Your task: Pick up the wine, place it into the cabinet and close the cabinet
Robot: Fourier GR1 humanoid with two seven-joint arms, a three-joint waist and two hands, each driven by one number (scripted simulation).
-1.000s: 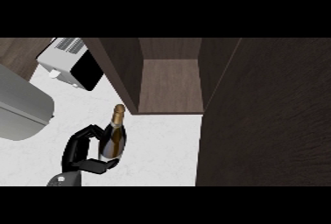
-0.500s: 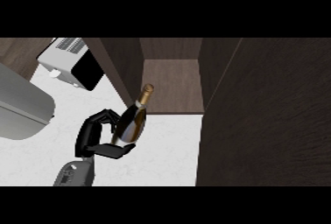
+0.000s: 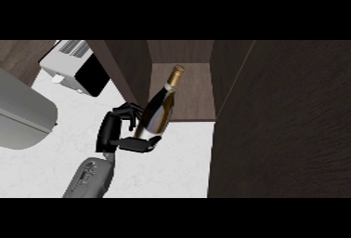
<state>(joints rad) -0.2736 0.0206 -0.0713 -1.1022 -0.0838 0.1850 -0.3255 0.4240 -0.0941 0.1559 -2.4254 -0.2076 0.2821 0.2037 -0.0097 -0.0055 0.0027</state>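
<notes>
A dark wine bottle [image 3: 157, 110] is gripped low on its body by the curled fingers and thumb of the left robot hand [image 3: 122, 132]. The bottle is held tilted above the white table [image 3: 171, 162], its gold-capped neck reaching into the open wooden cabinet [image 3: 195, 93].

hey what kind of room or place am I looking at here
Most likely a kitchen: a pale marble-look counter, a dark wood cabinet standing open, and a white toaster-like appliance at the back. One hand holds a wine bottle at the cabinet opening.
</notes>
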